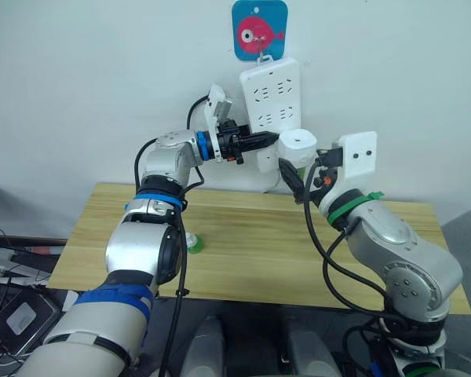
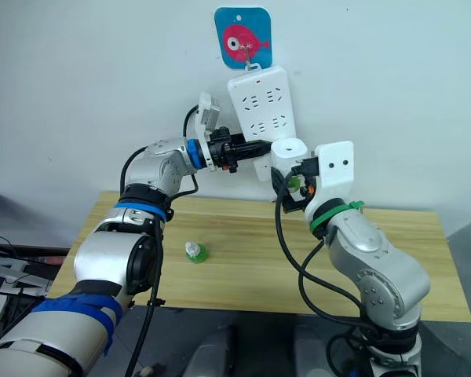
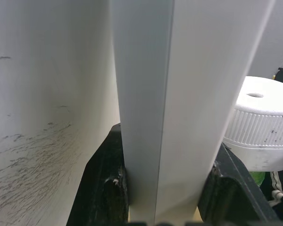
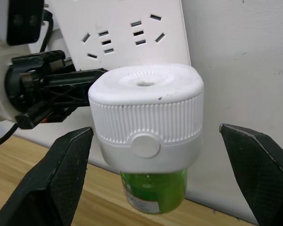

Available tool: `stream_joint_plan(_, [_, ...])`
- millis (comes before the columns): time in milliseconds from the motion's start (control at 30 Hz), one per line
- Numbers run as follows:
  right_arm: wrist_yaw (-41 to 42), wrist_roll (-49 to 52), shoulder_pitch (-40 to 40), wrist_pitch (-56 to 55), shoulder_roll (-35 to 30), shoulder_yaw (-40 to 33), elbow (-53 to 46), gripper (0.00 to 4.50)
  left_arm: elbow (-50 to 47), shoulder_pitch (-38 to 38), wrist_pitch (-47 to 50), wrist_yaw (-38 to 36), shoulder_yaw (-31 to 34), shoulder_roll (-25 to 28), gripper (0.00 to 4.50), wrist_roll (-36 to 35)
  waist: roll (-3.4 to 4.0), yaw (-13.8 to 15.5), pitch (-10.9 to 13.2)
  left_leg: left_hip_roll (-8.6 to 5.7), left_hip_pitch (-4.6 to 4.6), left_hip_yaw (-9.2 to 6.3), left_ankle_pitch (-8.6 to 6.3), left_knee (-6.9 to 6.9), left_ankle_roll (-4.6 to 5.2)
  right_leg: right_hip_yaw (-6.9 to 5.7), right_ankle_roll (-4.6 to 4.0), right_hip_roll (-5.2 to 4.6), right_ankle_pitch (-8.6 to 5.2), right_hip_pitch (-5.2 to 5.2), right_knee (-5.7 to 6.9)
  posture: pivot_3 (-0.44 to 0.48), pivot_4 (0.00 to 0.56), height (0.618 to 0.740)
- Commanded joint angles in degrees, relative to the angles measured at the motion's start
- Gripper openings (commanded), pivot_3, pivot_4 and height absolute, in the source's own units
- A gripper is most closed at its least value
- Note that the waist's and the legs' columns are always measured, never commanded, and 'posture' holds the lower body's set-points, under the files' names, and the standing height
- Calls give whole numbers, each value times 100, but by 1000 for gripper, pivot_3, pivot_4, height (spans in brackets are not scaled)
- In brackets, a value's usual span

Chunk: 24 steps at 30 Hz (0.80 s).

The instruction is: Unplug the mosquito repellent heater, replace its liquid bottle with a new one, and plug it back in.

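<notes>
One small green bottle [image 1: 194,243] stands on the wooden bench [image 1: 251,259] at lower centre, apart from both arms. Farther back, the right claw [image 4: 155,155] is wide open on either side of the mosquito repellent heater [image 1: 297,144], not touching it. The heater sits on the white power strip [image 1: 268,98] at upper centre. The left claw [image 1: 267,140] is closed on the strip's edge, just beside the heater.

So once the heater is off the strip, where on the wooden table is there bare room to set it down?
The light wooden table is bare to the robot's right of the small green bottle, and along its front edge. It is crowded at the white power strip, where the left gripper, white rounded heater and open right gripper meet.
</notes>
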Motion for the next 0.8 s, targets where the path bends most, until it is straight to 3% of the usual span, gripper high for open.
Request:
stream_joint_plan(33, [-75,-238,-215,-95,148,56,25,4500,-147,-3,12,47,-25,-87,1329,-72,0,3,0,0,0,-1,0,0,0,-2,0,0,0,0,0,-3,283,740])
stream_joint_plan(233, [38,-516,-329,-250,239,97,226,4500,-134,-14,-42,95,-40,-96,1329,-47,1,4,2,-2,-2,-2,0,0,0,-3,0,-2,0,0,-2,3,282,740])
stream_joint_plan(433, [200,-700,-380,-433,245,178,295,2956,-102,-10,-130,157,-62,-98,1329,-5,0,6,6,-3,-2,-2,0,0,0,-4,0,-2,0,0,-2,7,282,740])
stream_joint_plan(800, [426,-764,14,-104,53,156,-448,2967,213,-85,-461,612,-113,-25,1329,183,-2,27,23,-9,-10,-8,0,1,0,-10,7,-12,-4,-1,-6,6,282,740])
